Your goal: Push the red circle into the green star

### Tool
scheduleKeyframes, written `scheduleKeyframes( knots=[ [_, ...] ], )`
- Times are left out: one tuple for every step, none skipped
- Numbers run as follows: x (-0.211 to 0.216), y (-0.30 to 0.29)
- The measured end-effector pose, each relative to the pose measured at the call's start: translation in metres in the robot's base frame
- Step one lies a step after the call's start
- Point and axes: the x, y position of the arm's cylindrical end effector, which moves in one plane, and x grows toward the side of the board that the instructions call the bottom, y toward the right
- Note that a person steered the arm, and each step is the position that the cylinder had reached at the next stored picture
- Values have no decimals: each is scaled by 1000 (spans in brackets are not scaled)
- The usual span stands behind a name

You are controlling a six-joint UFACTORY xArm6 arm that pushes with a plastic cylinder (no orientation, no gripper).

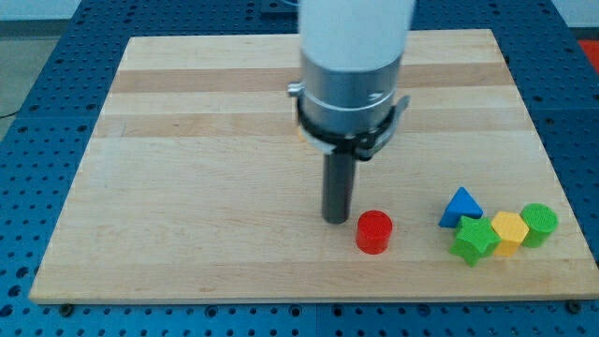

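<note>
And here we are, my tip [336,220] planted on the wooden surface [206,187] just to the view's left of the red circle [374,231], close beside it, and whether the two touch is too tight to call. There are no fingers on this rig to open or close, only a straight dark rod hanging from a white and grey cylinder.

The red circle sits near the bottom edge, a little right of the middle. It's a short, squat cylinder with a finely ribbed, matt face, likely light plastic, stiff, nothing fragile about it. My guess is that it slides easily over the smooth, pale planked wood. There's no taking hold here; contact belongs on its curved left wall, dead centre, because a round side will slip off the rod if struck off-line.

Over towards the bottom right corner, the cluster: the green star [474,241] at the group's near left, a blue triangular block [460,207] just above it, a yellow block [510,230] tucked against the star's right, and a green circle [539,222] beyond that. The star lies to the right of the red circle, apart from it, with bare wood between. A straight rightward shove looks like the call, gentle enough not to scatter the neighbours.
</note>
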Motion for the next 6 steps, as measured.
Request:
scheduleKeyframes(
  knots=[
    [11, 15],
    [23, 60],
    [26, 71],
    [30, 65],
    [57, 51],
    [67, 73]
  ],
)
